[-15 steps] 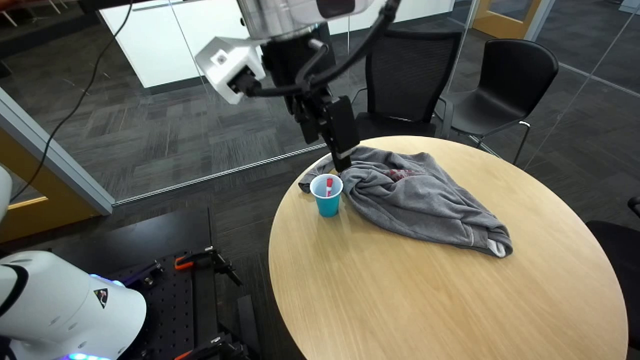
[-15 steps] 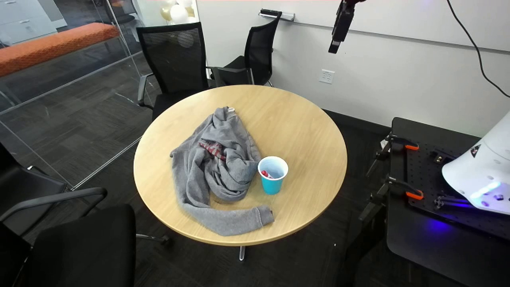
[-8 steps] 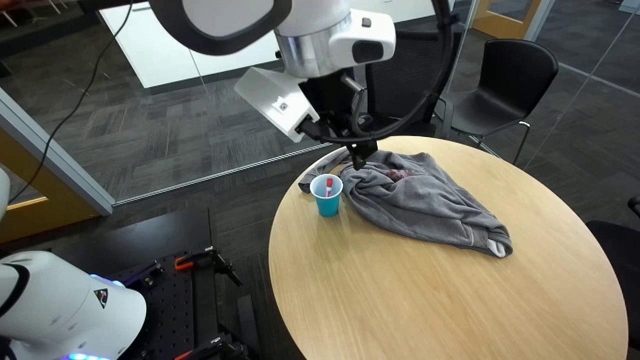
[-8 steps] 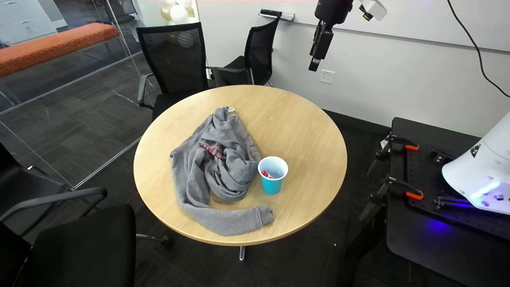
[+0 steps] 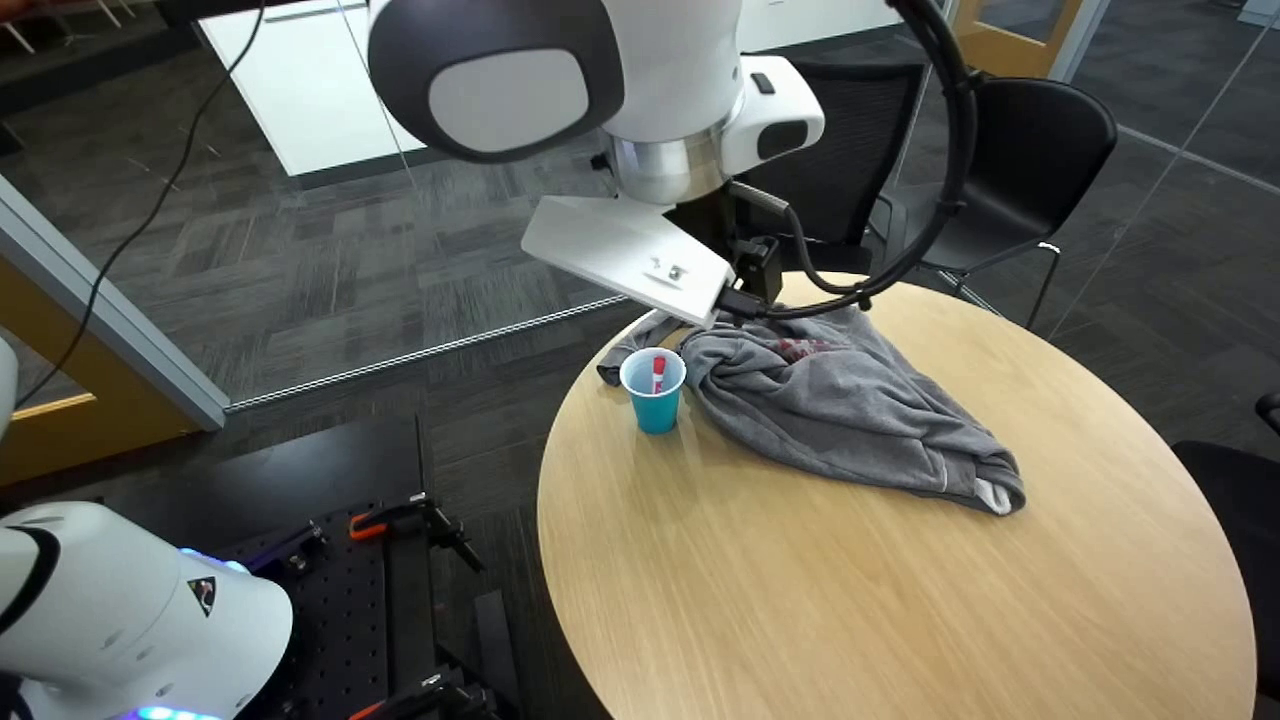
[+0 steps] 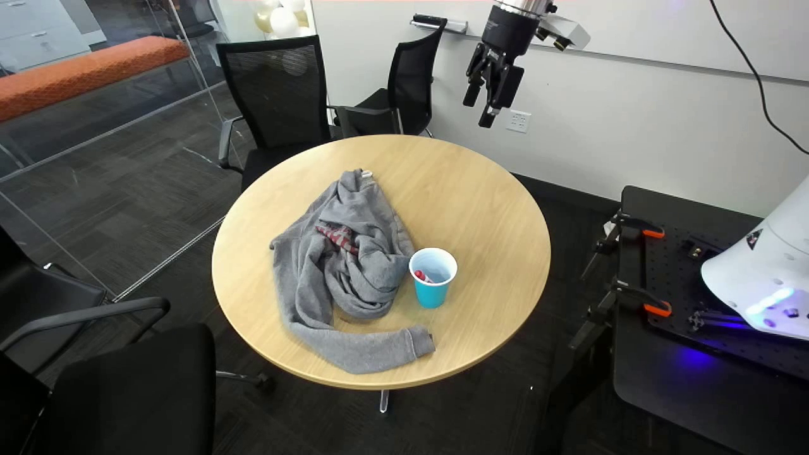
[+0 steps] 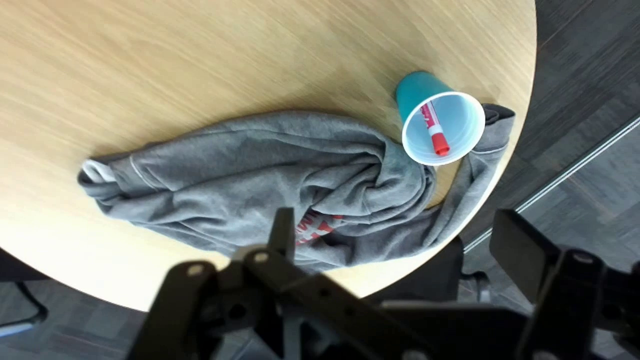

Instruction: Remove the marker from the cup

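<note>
The teal cup (image 5: 656, 408) with a white rim stands upright on the round wooden table, and it also shows in an exterior view (image 6: 431, 294) and the wrist view (image 7: 416, 92). The red and white marker (image 7: 437, 136) leans inside the cup, red cap up; it shows in both exterior views (image 5: 658, 374) (image 6: 421, 275). My gripper (image 7: 394, 214) is open and empty, its two fingers wide apart. In an exterior view the gripper (image 6: 479, 112) hangs in the air above the table's level, well away from the cup. In another exterior view the wrist mostly hides the fingers.
A grey cloth (image 7: 240, 165) with a red print lies bunched beside the cup, one sleeve running along the table edge. The round table (image 5: 850, 580) carries both. Black chairs (image 6: 278, 95) stand around it. The robot base (image 5: 150, 600) stands on a black bench with clamps.
The arm has come lower and farther over the table, and the wrist has turned. Both gripper fingers now show apart. The cup, marker and cloth have not moved.
</note>
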